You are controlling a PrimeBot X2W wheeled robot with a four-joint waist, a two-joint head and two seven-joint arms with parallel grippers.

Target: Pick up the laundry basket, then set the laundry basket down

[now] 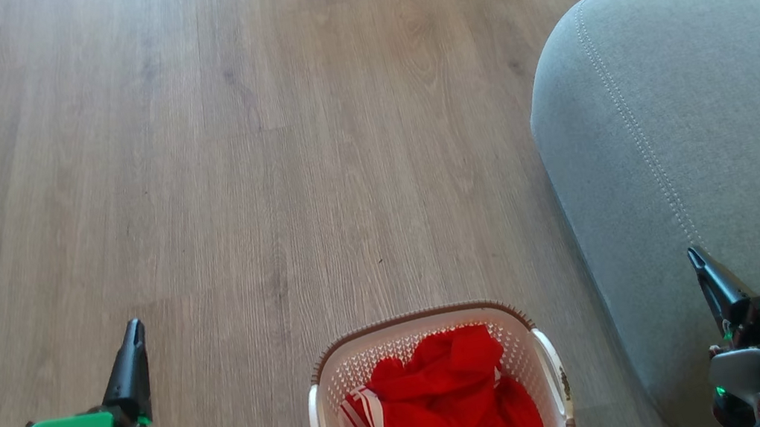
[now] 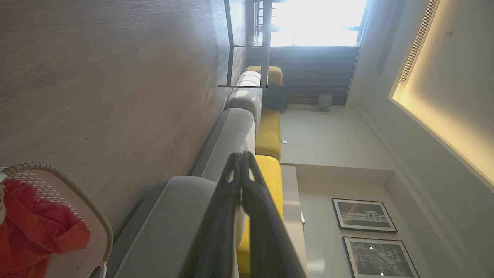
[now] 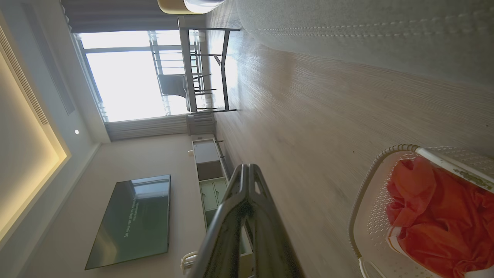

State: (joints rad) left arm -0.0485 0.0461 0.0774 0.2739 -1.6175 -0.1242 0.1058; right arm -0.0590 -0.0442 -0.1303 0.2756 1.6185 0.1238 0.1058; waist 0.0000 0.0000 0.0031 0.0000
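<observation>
In the head view, the laundry basket [image 1: 365,366], holding red clothes [image 1: 453,398], is sitting on the floor [image 1: 191,159] near the sofa [image 1: 698,121]. It lies between the left gripper [image 1: 133,333] and the right gripper [image 1: 695,257], touching neither. For a level lift, each gripper should probably be opening and lowering onto a side handle.

In the left wrist view, the fingers are pressing together, empty.

In the right wrist view, they are likewise clenched on nothing. The television [image 3: 131,220] is showing a caption too small to read.

The television [image 3: 129,220] shows a caption beginning "So you can take my".
</observation>
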